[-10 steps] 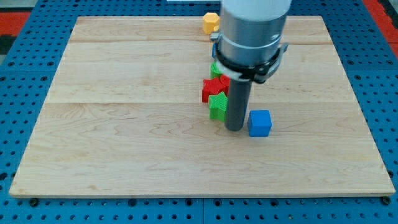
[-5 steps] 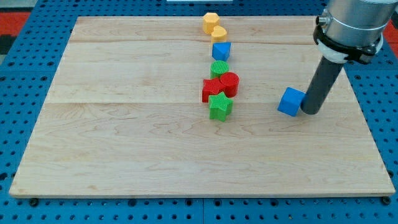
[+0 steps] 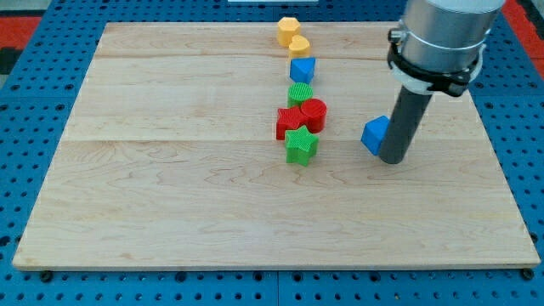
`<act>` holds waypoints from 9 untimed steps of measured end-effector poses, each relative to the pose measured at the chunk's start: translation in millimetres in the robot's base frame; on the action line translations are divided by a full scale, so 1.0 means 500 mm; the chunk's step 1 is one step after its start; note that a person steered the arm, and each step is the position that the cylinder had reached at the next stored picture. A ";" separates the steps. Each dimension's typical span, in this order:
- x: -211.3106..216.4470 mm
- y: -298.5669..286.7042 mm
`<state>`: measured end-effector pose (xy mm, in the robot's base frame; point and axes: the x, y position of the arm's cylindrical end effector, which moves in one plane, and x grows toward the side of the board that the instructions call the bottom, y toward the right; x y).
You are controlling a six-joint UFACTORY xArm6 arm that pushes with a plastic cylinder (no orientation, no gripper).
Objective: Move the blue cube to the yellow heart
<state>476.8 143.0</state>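
Table [image 3: 170, 195]: my tip [image 3: 391, 160] touches blue cube [image 3: 375, 134] at its 4 o'clock.
No pincer fitted. Yellow heart [image 3: 298, 45] sits at 11; an off-centre push risks the cube spinning away.

The arm is reaching down from the view's top right, holding its dark rod nearly upright with my tip [image 3: 392, 160] resting on the board.

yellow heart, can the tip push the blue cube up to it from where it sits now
Probably yes. My tip sits against the blue cube on its right, and bare board lies between the cube and the yellow heart. The tip would likely need to shift lower first.
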 end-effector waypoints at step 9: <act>-0.189 -0.012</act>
<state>382.4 137.2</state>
